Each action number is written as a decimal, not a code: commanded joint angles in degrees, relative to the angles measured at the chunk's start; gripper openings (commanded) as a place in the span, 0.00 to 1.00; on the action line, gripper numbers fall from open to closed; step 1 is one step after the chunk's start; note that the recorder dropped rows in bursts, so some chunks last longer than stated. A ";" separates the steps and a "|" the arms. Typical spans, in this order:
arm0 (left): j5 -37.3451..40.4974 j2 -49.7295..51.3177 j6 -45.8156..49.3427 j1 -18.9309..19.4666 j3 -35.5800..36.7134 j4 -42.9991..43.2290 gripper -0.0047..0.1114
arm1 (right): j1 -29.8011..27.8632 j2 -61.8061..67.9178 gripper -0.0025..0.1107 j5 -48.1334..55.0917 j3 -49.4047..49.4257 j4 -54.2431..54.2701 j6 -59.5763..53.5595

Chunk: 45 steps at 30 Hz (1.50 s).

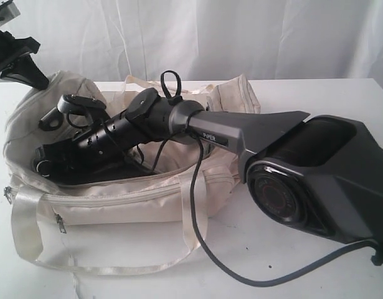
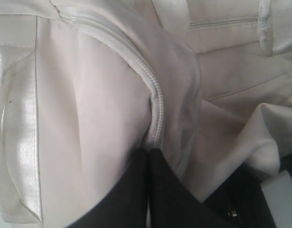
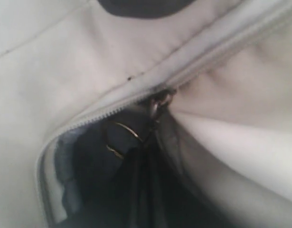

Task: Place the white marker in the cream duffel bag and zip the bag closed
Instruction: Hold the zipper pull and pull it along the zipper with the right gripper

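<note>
The cream duffel bag lay on the white counter, its top gaping. The right arm stretched from the right across the opening — its black end sunk inside. A black cable trailed over the bag's front. The left arm stood at the bag's far-left end.

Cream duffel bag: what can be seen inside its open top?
Across the opening of the cream duffel bag lies the right arm, with dark interior below it. The white marker does not show; arm and shadow cover the inside, so whether it is in there cannot be told.
</note>
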 commanded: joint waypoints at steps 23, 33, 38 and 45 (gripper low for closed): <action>5.30 0.16 0.99 -0.08 0.03 -0.45 0.04 | -3.71 -5.48 0.02 12.69 -0.11 -13.54 6.89; 5.30 0.90 1.10 -0.08 0.03 -0.45 0.04 | -3.60 -9.08 0.02 23.07 -0.11 -14.29 7.62; 5.30 1.70 1.10 -0.08 2.79 -0.85 0.04 | -3.60 -11.13 0.02 25.10 -0.01 -18.03 8.16; 3.41 2.14 2.05 -0.08 8.08 -1.95 0.04 | -3.60 -10.47 0.02 21.27 -0.01 -24.52 8.48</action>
